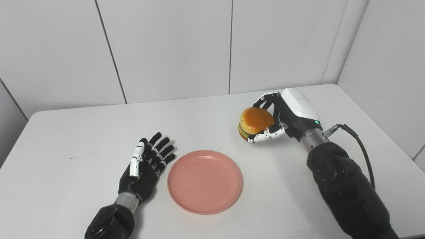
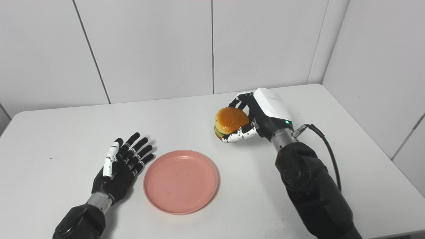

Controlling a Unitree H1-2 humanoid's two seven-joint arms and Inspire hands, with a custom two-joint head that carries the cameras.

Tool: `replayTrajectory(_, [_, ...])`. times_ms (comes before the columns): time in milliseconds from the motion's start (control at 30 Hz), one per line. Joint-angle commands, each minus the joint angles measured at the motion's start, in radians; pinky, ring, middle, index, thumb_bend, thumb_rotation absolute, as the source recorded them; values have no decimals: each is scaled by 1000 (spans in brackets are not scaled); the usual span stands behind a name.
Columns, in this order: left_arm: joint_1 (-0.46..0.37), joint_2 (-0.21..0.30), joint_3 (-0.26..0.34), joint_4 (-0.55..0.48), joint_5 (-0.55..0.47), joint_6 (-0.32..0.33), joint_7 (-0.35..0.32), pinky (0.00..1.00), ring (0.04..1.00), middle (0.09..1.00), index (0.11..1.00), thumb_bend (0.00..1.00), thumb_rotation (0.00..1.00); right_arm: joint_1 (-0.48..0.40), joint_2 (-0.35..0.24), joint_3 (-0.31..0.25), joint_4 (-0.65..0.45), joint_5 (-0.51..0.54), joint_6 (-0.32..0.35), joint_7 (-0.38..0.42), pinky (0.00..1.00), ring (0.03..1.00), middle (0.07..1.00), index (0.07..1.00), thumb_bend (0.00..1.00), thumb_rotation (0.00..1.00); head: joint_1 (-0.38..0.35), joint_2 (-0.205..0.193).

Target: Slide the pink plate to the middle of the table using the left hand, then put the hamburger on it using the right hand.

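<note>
The pink plate (image 1: 204,181) lies flat and empty on the white table (image 1: 66,139), near the front middle. My left hand (image 1: 146,166) is open, palm up, fingers spread, just left of the plate and apart from it. My right hand (image 1: 282,119) is shut on the hamburger (image 1: 255,123), an orange bun with green lettuce showing below. It holds the hamburger to the back right of the plate, low over the table. The same scene shows in the right eye view, with the plate (image 2: 181,181) and hamburger (image 2: 229,122).
White wall panels stand behind the table and on the right. The table's right edge (image 1: 375,122) runs close to the right arm. A black cable (image 1: 360,146) loops off the right wrist.
</note>
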Motion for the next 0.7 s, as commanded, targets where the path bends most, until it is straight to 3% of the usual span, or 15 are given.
replayTrajectory(0, [-16,-21,-10,-14,15,12,20,857,875,888,896,333,1000,-59,13,10,-28,15,-62,-1,163,206,264,469,512,119,16,6])
replayTrajectory(267, [-26,-51,-24,-6,37,10,40,862,877,887,884,351,1000,-69,73,86,-20,17,-83,20,148,193,251,469,513,115,69,35])
replayTrajectory(533, [-31,-65,-35,-10,55,19,57,851,867,877,874,362,1000,-66,135,129,5,-3,-60,39,157,212,272,470,512,116,97,54])
replayTrajectory(667, [-35,-68,-39,-9,54,19,62,856,867,876,871,357,1000,-60,153,143,32,5,-81,39,169,230,295,471,513,117,106,62])
